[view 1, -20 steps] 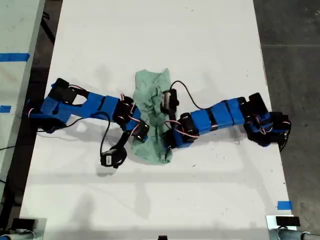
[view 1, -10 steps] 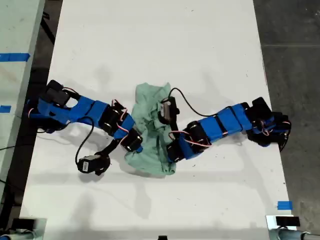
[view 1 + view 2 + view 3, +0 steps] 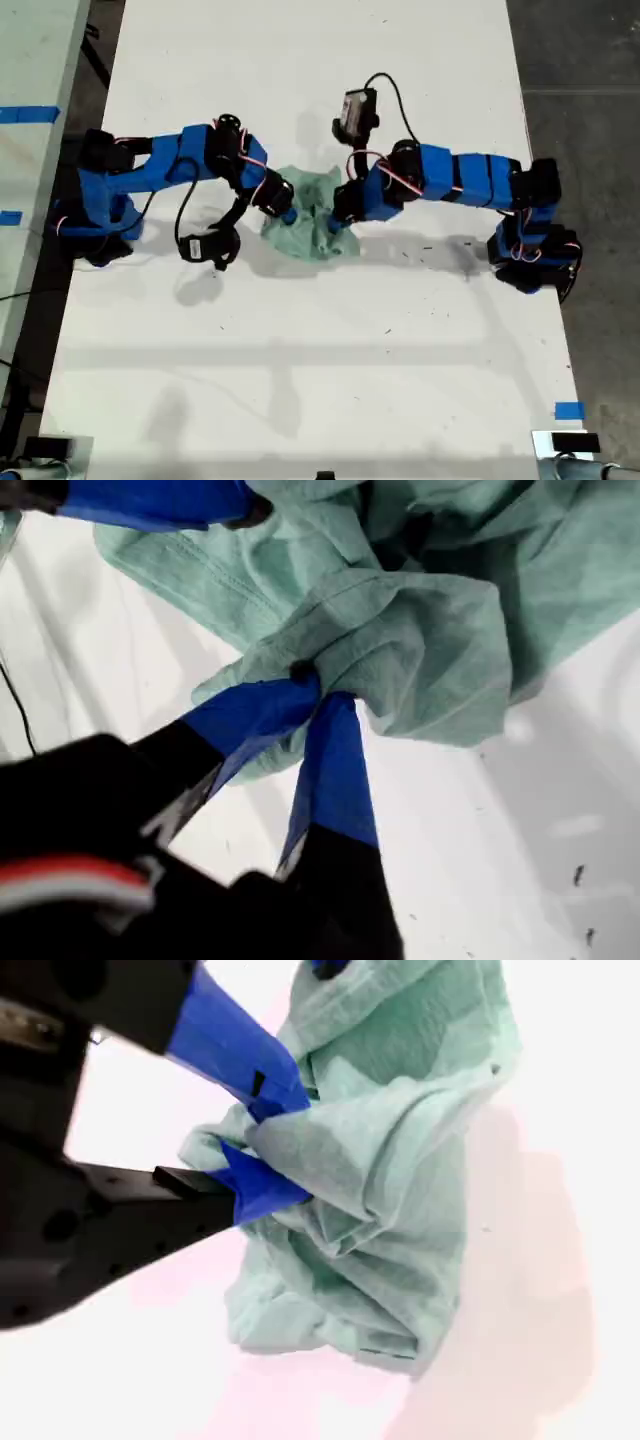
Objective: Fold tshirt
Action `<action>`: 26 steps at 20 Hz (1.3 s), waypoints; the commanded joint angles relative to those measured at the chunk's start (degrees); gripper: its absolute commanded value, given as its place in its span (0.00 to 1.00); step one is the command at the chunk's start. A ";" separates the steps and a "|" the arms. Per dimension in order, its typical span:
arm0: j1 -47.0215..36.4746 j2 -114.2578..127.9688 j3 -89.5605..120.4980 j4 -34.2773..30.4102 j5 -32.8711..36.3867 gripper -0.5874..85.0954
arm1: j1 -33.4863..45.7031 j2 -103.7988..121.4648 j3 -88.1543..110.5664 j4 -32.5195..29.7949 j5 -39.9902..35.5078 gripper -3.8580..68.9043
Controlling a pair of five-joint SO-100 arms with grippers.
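Note:
The tshirt point(image 3: 310, 225) is a crumpled pale mint-green bundle near the middle of the white table, held between both arms. My first gripper point(image 3: 288, 212) reaches in from the exterior view's left and is shut on a bunched fold point(image 3: 315, 685) of the tshirt point(image 3: 430, 650). From the exterior view's right, my second gripper point(image 3: 340, 218) is shut on another fold point(image 3: 255, 1145) of the tshirt point(image 3: 400, 1210). The two grippers sit close together. Cloth hangs in loose folds below both pinches, and its sleeves and collar cannot be made out.
The white table point(image 3: 300, 380) runs the length of the exterior view, with dark floor point(image 3: 590, 60) at that view's right. A wrist camera point(image 3: 205, 245) dangles on its cable by the first arm; another point(image 3: 355, 108) stands above the second. Blue tape point(image 3: 570, 410) marks the table edge.
Both grippers have moved toward the exterior view's top, carrying the tshirt with them. The cloth has gone from a long strip to a small tight bundle.

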 commanded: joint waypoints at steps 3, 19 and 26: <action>-13.62 1.32 -0.79 0.53 8.88 0.01 | 12.83 5.45 3.16 -2.64 -11.51 0.02; -35.60 -7.12 -0.53 0.53 15.73 0.36 | 31.03 13.97 32.17 -14.68 -14.94 0.50; -26.63 17.40 17.05 1.49 12.83 0.27 | 28.12 51.42 54.67 -9.93 -9.67 0.36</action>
